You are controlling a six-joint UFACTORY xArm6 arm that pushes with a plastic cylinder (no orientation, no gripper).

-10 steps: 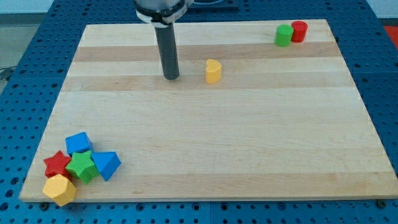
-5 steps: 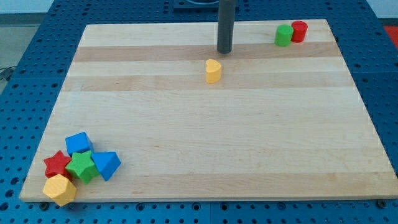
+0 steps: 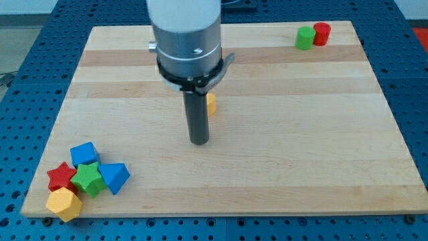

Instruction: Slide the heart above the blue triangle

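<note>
In the camera view, my tip stands on the counter, just below the yellow heart and slightly to the view's left of it. The rod hides most of the heart, so I cannot tell if they touch.

The blue triangle lies far away at the view's bottom left, in a cluster with the blue cube, the red star, the green star and the yellow hexagon.

I judge the push is already under way. Next I should bring the tip to the heart's upper right side and push it down-left.

This rig has no fingers, so nothing is open, closed or held.
</note>
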